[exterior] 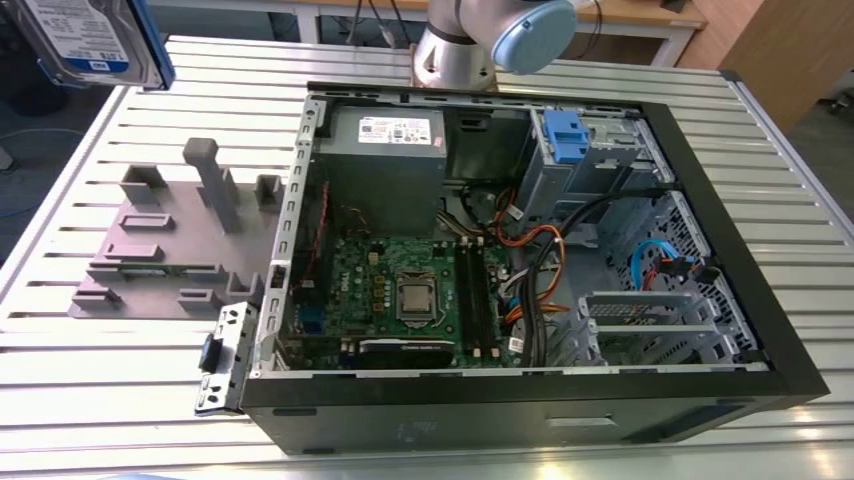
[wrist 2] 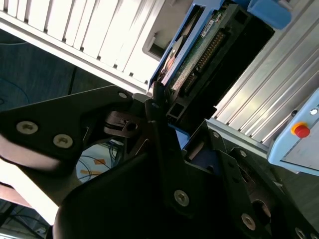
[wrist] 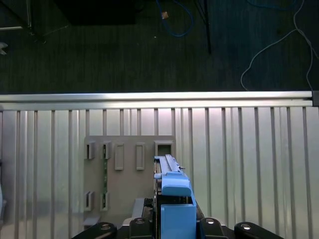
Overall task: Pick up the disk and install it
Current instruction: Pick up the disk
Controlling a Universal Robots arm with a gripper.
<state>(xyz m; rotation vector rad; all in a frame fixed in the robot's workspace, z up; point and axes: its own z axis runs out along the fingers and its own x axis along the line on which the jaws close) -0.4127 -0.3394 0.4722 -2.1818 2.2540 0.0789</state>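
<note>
Tool (wrist 2: 179, 124) | grips disk (exterior: 91, 40) | silver, white-blue label, blue rails

Disk (exterior: 94, 40) above holder (exterior: 174, 245) — case (exterior: 534, 410) beside, on table (exterior: 107, 400).

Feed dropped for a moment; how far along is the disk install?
Pickup looks done: the gripper holds the disk in the air above the grey holder. Installation is left: the disk is outside the computer case, off to the exterior view's left.

A robotics lab: robot arm (exterior: 457, 50) on a slatted aluminium table (exterior: 107, 400) beside an opened computer case (exterior: 534, 415).
</note>
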